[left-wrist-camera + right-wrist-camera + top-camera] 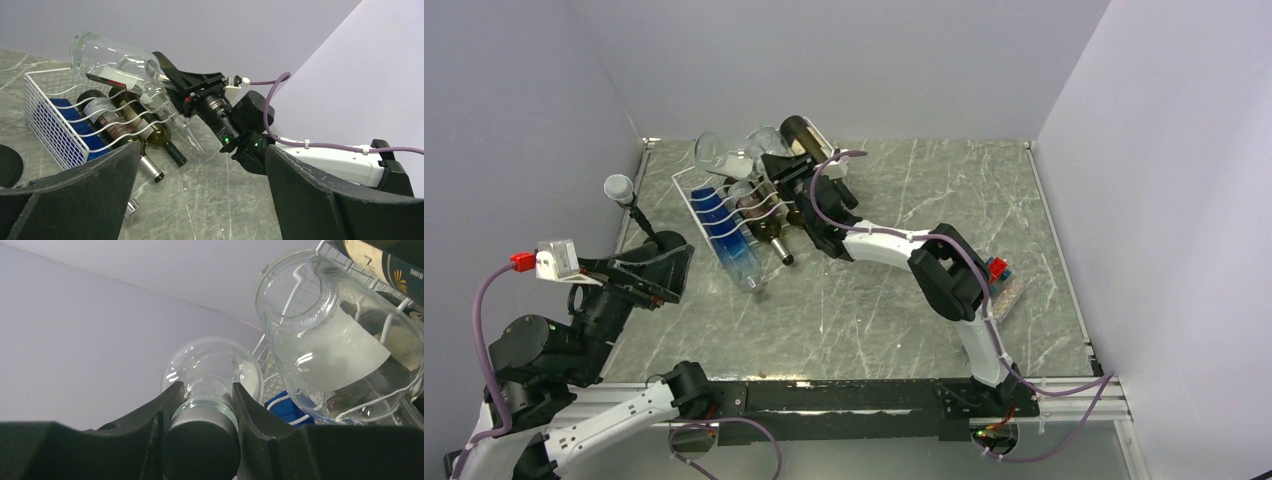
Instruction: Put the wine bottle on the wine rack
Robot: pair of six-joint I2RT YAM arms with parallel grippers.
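Note:
The white wire wine rack (686, 195) stands at the back left, with several bottles lying in its cradles; it also shows in the left wrist view (45, 110) and the right wrist view (265, 360). My right gripper (774, 166) (167, 74) (202, 390) is shut on the black-capped neck of a clear glass wine bottle (719, 152) (115, 62) (212, 362). It holds that bottle roughly level at the rack's top row. My left gripper (664, 272) (202, 147) is open and empty, raised high at the left.
A second clear bottle (325, 340), a blue bottle (724, 235) and dark bottles (769, 235) lie in the rack, necks sticking out forward. A black microphone stand (619, 187) is left of the rack. A red-and-blue item (997, 270) lies at the right.

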